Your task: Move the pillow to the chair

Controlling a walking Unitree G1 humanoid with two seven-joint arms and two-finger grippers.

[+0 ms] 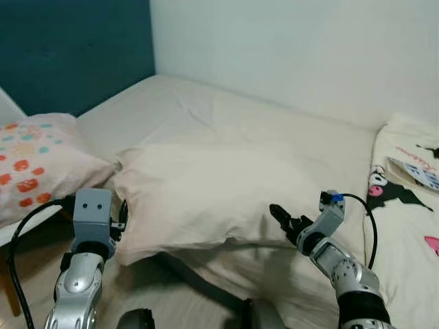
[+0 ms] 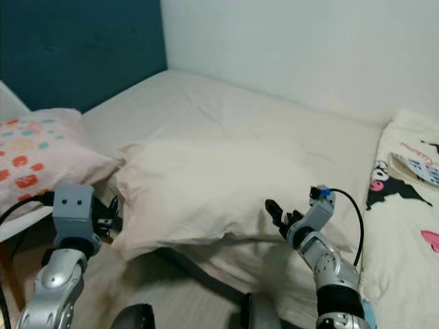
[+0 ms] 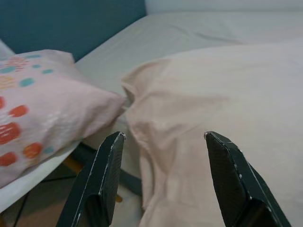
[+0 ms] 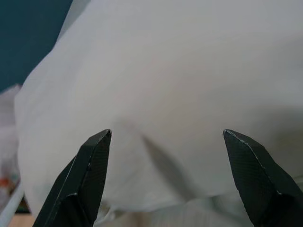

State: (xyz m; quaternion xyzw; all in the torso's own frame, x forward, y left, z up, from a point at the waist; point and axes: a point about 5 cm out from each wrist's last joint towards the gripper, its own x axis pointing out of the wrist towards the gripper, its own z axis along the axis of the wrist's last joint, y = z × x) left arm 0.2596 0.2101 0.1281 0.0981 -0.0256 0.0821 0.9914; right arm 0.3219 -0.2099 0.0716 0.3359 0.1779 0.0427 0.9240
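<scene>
A large cream pillow (image 1: 206, 192) lies across the near edge of the bed, its front overhanging the side. My left gripper (image 1: 123, 221) sits at the pillow's left corner, open, with the pillow's edge (image 3: 156, 156) just ahead between the spread fingers. At the pillow's right front my right gripper (image 1: 280, 218) is open too, its fingers pointing into the pillow's side (image 4: 165, 104). Neither gripper has hold of the pillow.
A second pillow with orange and teal dots (image 1: 34, 164) lies to the left. A cartoon-print blanket (image 1: 405, 199) covers the bed's right side. The teal headboard (image 1: 75, 48) and white wall stand behind. A dark bed frame edge (image 1: 199, 284) runs below the pillow.
</scene>
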